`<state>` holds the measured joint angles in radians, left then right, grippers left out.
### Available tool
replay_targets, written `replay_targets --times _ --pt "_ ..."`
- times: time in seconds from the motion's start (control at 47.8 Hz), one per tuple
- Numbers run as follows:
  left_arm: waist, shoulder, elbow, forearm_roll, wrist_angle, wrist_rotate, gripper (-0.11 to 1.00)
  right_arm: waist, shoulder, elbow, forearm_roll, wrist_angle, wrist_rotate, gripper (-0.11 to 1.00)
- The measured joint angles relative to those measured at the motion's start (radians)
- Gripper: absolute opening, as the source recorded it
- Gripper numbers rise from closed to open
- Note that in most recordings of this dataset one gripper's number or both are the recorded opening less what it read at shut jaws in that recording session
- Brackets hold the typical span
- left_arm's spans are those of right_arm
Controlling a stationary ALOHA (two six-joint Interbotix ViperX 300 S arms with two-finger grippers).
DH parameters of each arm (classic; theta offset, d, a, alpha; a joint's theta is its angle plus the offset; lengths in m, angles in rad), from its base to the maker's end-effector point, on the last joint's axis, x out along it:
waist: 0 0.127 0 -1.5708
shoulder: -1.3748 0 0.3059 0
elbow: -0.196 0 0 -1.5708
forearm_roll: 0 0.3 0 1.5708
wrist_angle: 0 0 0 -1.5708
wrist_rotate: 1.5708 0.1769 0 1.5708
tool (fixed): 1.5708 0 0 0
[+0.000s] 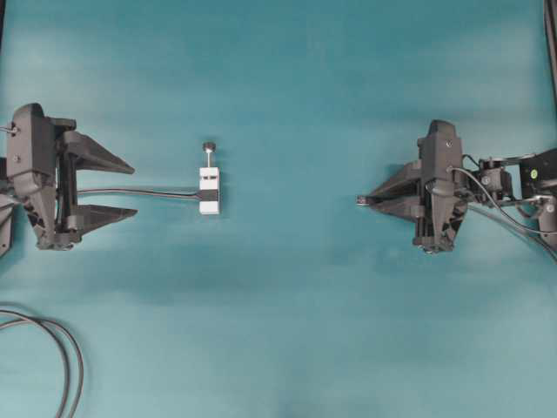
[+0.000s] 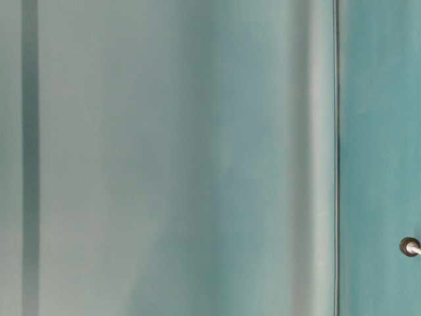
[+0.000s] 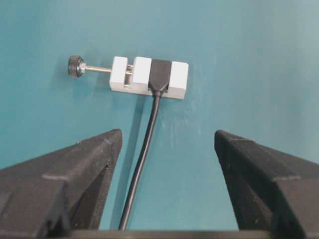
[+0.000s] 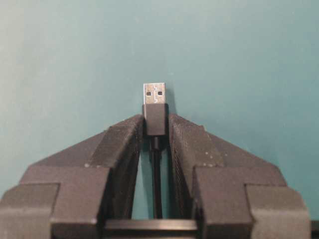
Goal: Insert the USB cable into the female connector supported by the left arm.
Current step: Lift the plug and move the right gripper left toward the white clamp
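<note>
The right gripper has its fingers shut tight on the USB cable, w/ the shiny plug poking out past the tips. It sits on the right side of the teal bench. The left gripper has its fingers spread wide, holding nothing. The female connector lies on the bench just in front of it, not touching. Its thick black cable runs back between the left fingers. Plug & connector are well apart.
</note>
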<state>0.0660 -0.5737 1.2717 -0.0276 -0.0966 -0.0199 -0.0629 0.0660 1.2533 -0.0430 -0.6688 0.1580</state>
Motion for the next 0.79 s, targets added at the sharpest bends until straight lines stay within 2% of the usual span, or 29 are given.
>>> replay_targets --times 0.376,0.795 --pt "0.000 0.000 0.015 0.002 -0.018 0.000 0.79 0.000 -0.012 -0.038 -0.005 0.034 -0.011 0.22" --pt "-0.011 0.003 0.055 0.000 -0.107 0.000 0.79 -0.006 -0.120 -0.092 -0.009 0.040 -0.009 0.22"
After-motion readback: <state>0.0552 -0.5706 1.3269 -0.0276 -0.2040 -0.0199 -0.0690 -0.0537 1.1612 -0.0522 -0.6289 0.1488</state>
